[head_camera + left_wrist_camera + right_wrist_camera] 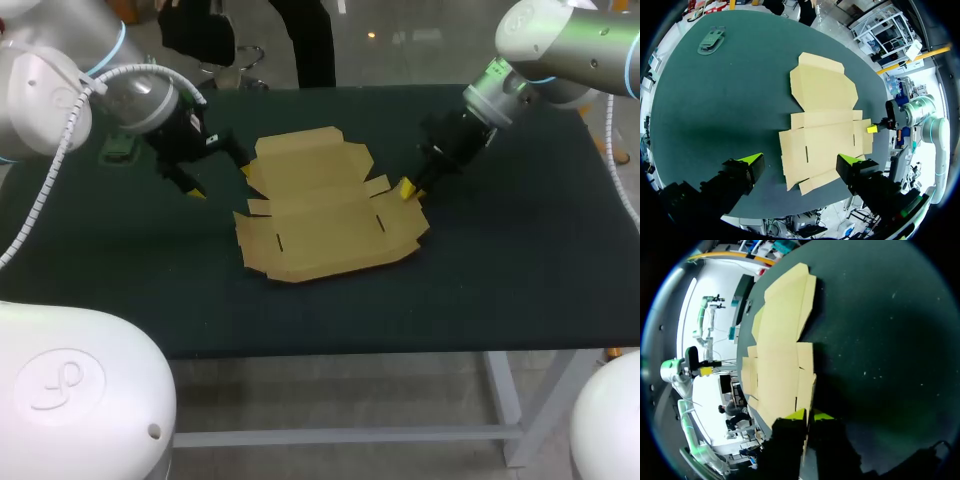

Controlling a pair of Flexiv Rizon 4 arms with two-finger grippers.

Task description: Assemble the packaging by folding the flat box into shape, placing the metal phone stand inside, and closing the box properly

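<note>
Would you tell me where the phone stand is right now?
Head view: the phone stand lies at the table's rear left, partly behind the left arm, away from the flat box.

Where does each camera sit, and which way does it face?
Head view: fixed above and behind the robot, looking down on the table; left arm and right arm enter from the sides.
Left wrist view: on the left arm, looking past its open jaws across the flat box toward the right arm.
Right wrist view: on the right arm, low beside the flat box, jaws shut on its edge flap.
Shared: all show the flat box; head and left wrist also show the phone stand.
</note>
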